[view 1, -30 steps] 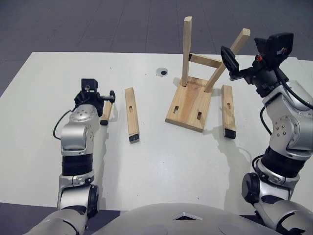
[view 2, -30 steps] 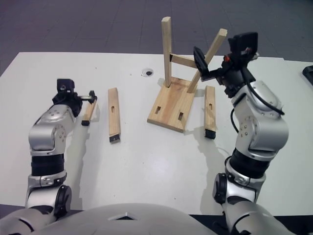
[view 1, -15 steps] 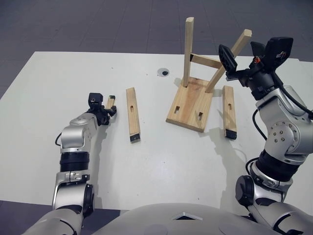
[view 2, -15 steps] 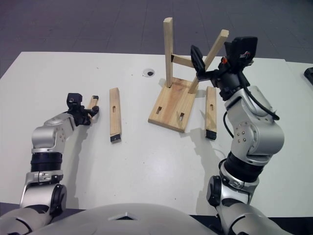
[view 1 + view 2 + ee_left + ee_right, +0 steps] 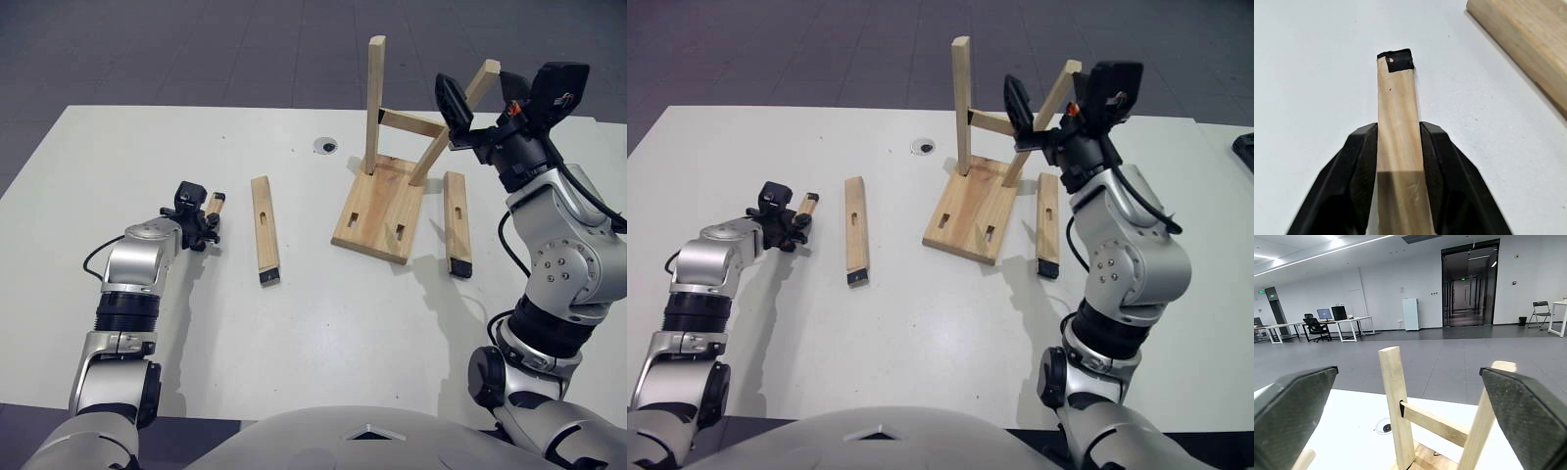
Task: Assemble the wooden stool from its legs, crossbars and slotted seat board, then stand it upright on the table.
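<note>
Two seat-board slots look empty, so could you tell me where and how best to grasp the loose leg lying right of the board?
Probably its bare wooden middle, from above, closing across the narrow width: the leg lies flat with free space along both long sides, and its black-capped end points toward the robot.

This is an open-plan office or lab hall. The white counter (image 5: 294,343) stands on dark grey floor tiles (image 5: 196,49) that run across the top of the frame. Beyond are white walls (image 5: 1381,293), desks (image 5: 1347,325) with monitors (image 5: 1324,313), an office chair (image 5: 1316,326), dark glass doors (image 5: 1469,284) and ceiling strip lights (image 5: 1317,257).
</note>
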`<action>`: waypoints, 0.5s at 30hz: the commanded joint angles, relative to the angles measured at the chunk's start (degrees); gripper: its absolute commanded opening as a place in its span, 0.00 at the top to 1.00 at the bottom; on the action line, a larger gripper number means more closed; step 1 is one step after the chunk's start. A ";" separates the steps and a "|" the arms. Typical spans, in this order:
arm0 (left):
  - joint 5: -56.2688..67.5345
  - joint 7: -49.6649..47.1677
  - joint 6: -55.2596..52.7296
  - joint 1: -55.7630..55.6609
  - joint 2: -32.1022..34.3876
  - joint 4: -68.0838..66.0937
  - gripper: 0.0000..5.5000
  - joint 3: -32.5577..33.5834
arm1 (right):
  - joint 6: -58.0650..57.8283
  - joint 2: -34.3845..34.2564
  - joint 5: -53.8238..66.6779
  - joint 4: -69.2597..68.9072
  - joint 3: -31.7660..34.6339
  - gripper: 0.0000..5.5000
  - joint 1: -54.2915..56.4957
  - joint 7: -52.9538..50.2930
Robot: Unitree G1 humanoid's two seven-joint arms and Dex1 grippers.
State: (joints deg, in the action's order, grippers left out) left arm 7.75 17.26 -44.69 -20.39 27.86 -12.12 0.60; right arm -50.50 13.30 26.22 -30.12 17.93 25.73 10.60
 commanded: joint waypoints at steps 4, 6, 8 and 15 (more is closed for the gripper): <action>4.99 -0.94 11.04 2.72 -4.41 12.62 0.77 8.60 | -7.39 -7.64 20.04 3.49 8.02 0.02 6.06 -3.45; 6.50 -0.09 16.21 1.77 -5.47 20.31 0.77 9.32 | -8.88 -11.18 24.31 5.90 6.80 0.02 8.40 -5.80; 6.37 -0.18 18.59 0.37 -5.96 26.04 0.77 8.10 | -8.86 -14.16 25.04 7.95 2.34 0.02 10.58 -6.44; 1.96 -0.17 22.54 -3.98 -8.27 33.50 0.77 -1.40 | -3.41 -17.40 21.28 17.29 -7.13 0.02 18.04 -4.57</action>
State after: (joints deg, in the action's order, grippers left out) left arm 10.94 16.71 -23.00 -22.89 20.61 19.90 1.93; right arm -55.76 -3.99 48.85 -16.26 12.06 41.57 5.26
